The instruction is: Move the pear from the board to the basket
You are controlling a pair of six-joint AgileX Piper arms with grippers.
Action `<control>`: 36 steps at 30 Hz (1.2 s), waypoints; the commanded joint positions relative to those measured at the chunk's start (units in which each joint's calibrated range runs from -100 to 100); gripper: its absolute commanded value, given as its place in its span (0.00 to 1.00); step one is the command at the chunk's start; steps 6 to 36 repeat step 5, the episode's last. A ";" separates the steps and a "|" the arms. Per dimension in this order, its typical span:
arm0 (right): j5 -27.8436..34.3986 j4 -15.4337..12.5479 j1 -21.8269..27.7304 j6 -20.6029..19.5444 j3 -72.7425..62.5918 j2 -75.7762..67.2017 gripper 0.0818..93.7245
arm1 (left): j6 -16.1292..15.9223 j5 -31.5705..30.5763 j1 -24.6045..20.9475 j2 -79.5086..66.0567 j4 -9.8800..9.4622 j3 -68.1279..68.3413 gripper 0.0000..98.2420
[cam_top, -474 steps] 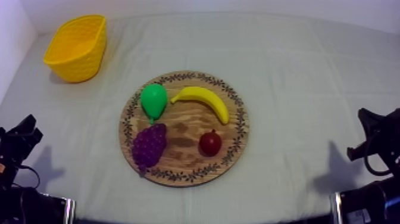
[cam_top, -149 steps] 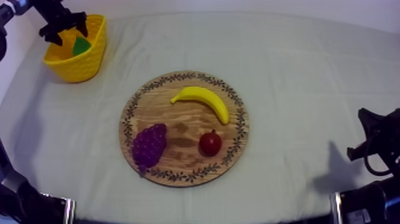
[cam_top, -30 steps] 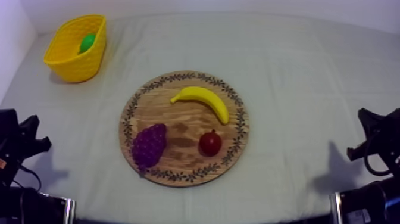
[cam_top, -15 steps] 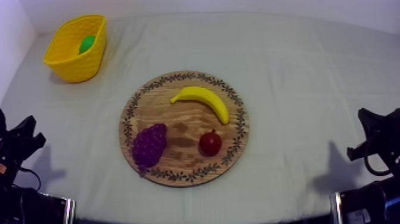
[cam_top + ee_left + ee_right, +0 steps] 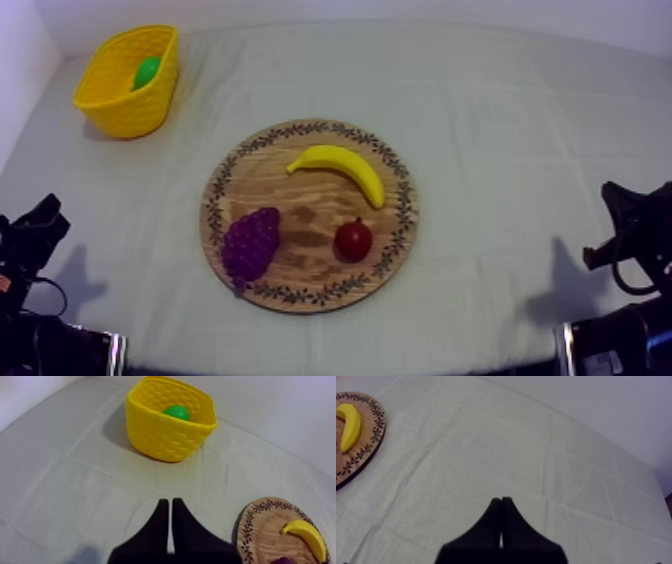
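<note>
Cloth [image 5: 520,130], grey-white, creased; pear [image 5: 148,71] in yellow basket [image 5: 122,108] near wall [image 5: 350,8].

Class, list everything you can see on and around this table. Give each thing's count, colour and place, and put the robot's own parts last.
cloth: one, grey-white, covering the table.
yellow basket: one, yellow, far left corner of the table.
pear: one, green, inside the basket.
wooden board: one, brown with a patterned rim, middle of the table.
banana: one, yellow, on the board's far side.
bunch of grapes: one, purple, on the board's near left.
small red fruit: one, red, on the board, right of the grapes.
left end effector: one, black, shut, over bare cloth, facing the basket.
right end effector: one, black, shut, over bare cloth right of the board.
</note>
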 commanded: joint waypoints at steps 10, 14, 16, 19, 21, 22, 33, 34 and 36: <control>0.02 0.03 -0.02 0.01 -0.02 -0.03 0.00 | 0.03 -0.04 0.03 -0.04 0.00 0.02 0.00; 0.02 0.03 -0.02 0.01 -0.02 -0.03 0.00 | 0.03 -0.04 0.03 -0.04 0.00 0.02 0.00; 0.02 0.03 -0.02 0.01 -0.02 -0.03 0.00 | 0.03 -0.04 0.03 -0.04 0.00 0.02 0.00; 0.02 0.03 -0.02 0.01 -0.02 -0.03 0.00 | 0.03 -0.04 0.03 -0.04 0.00 0.02 0.00; 0.02 0.03 -0.02 0.01 -0.02 -0.03 0.00 | 0.03 -0.04 0.03 -0.04 0.00 0.02 0.00; 0.02 0.03 -0.02 0.01 -0.02 -0.03 0.00 | 0.03 -0.04 0.03 -0.04 0.00 0.02 0.00; 0.02 0.03 -0.02 0.01 -0.02 -0.03 0.00 | 0.03 -0.04 0.03 -0.04 0.00 0.02 0.00; 0.02 0.03 -0.02 0.01 -0.02 -0.03 0.00 | 0.03 -0.04 0.03 -0.04 0.00 0.02 0.00; 0.02 0.03 -0.02 0.01 -0.02 -0.03 0.00 | 0.03 -0.04 0.03 -0.04 0.00 0.02 0.00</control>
